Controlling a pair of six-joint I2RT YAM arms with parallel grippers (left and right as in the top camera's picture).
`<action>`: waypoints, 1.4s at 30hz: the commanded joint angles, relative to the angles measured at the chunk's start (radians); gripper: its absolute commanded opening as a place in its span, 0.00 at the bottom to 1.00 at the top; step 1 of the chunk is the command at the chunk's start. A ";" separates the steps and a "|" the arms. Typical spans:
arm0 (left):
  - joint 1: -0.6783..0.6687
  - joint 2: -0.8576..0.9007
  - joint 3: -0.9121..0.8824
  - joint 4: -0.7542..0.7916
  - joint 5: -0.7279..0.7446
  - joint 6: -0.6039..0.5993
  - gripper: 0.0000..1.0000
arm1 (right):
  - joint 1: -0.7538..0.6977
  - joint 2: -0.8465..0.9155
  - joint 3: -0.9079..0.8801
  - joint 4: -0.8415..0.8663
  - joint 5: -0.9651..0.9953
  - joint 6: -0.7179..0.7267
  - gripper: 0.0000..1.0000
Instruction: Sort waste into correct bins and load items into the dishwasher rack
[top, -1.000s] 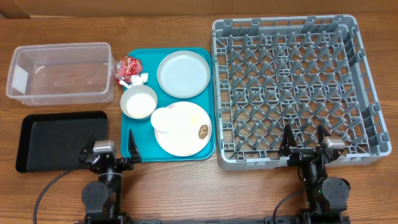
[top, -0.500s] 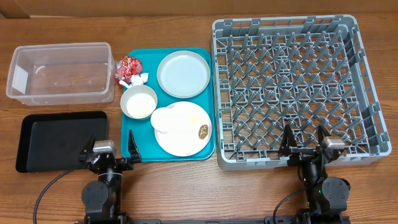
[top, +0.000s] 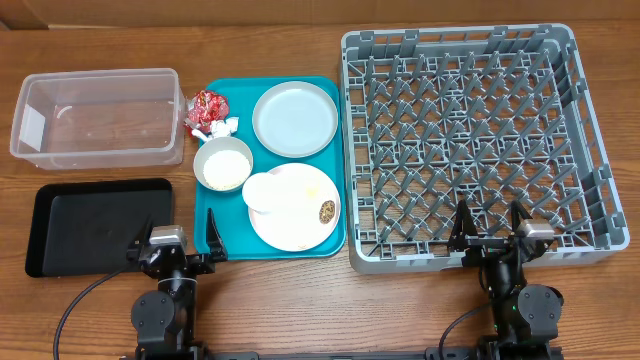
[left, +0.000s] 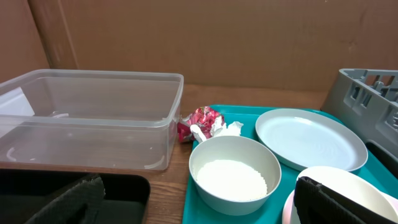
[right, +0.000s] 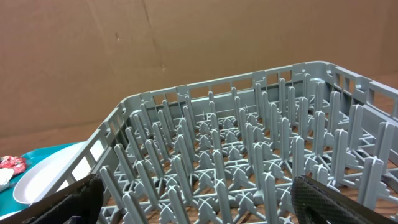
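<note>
On the teal tray (top: 335, 160) lie a red foil wrapper (top: 208, 107) and a white tissue (top: 226, 126), a small bowl (top: 223, 163) of white grains, a grey-green plate (top: 295, 119), and a pinkish-white plate (top: 305, 215) bearing a white cup (top: 264, 192) and a brown food bit (top: 327, 211). The clear tub (top: 98, 117) and the black tray (top: 98, 225) sit at the left. The grey rack (top: 470, 140) stands at the right with nothing in it. My left gripper (top: 173, 238) is open at the teal tray's near-left corner. My right gripper (top: 488, 222) is open at the rack's near wall.
In the left wrist view the bowl (left: 234, 174) is straight ahead, with the tub (left: 87, 118) to its left and the wrapper (left: 202, 119) behind it. The right wrist view looks over the rack's upright pegs (right: 249, 143). A brown cardboard wall closes the far side.
</note>
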 joint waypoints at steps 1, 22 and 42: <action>-0.005 -0.004 -0.003 0.001 0.016 0.011 1.00 | -0.002 -0.009 -0.010 0.009 -0.029 0.000 1.00; -0.007 0.119 0.483 -0.275 0.194 -0.202 1.00 | -0.002 0.173 0.428 -0.246 -0.436 0.084 1.00; -0.007 0.909 1.202 -0.915 0.385 -0.153 1.00 | -0.002 1.136 1.299 -0.956 -0.450 0.051 1.00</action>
